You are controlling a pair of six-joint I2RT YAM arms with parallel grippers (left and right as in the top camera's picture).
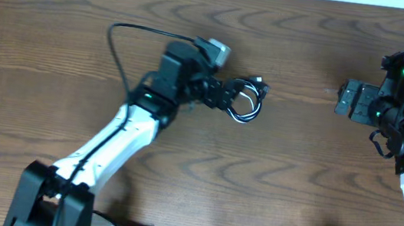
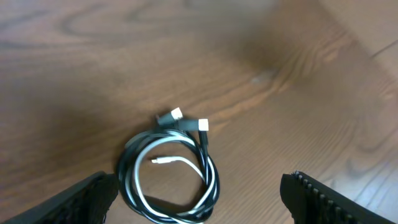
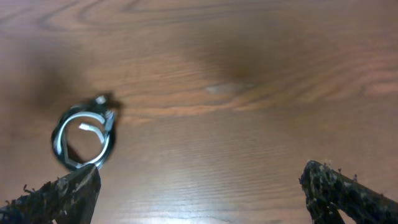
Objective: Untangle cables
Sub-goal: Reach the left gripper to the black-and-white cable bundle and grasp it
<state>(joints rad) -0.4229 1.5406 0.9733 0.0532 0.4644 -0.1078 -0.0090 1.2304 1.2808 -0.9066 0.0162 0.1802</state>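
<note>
**Q:** Where are the cables?

**A:** A thin black cable and a thin white cable, wound together into one small round coil (image 1: pixel 248 103), lie flat on the brown wood-grain bench (image 1: pixel 293 186). The coil sits about midway between the bench's left and right edges, somewhat nearer the far edge than the near one. In the left wrist view, two short black plugs with pale tips (image 2: pixel 177 115) stick out side by side from one side of the coil. A small white connector end (image 2: pixel 158 161) lies inside the ring.

**Q:** What is the left end effector doing?

**A:** The left end effector (image 1: pixel 235 96) is well above the coil with its black fingers spread wide. In its own camera one finger (image 2: pixel 87 199) is on either side of the coil, and the coil lies between them on the bench. I see bare wood between the coil and each finger, so nothing is pinched.

**Q:** And the right one?

**A:** The right end effector (image 1: pixel 340 99) is well apart from the coil, close to the bench's right edge and pointing towards the bundle. Its fingers (image 3: pixel 62 193) are also spread wide, with nothing between them. Its camera shows the coil off to one side, blurred.

**Q:** Anything else there?

**A:** A thicker black wire (image 1: pixel 118 45) loops out from the left arm over the bench.
</note>
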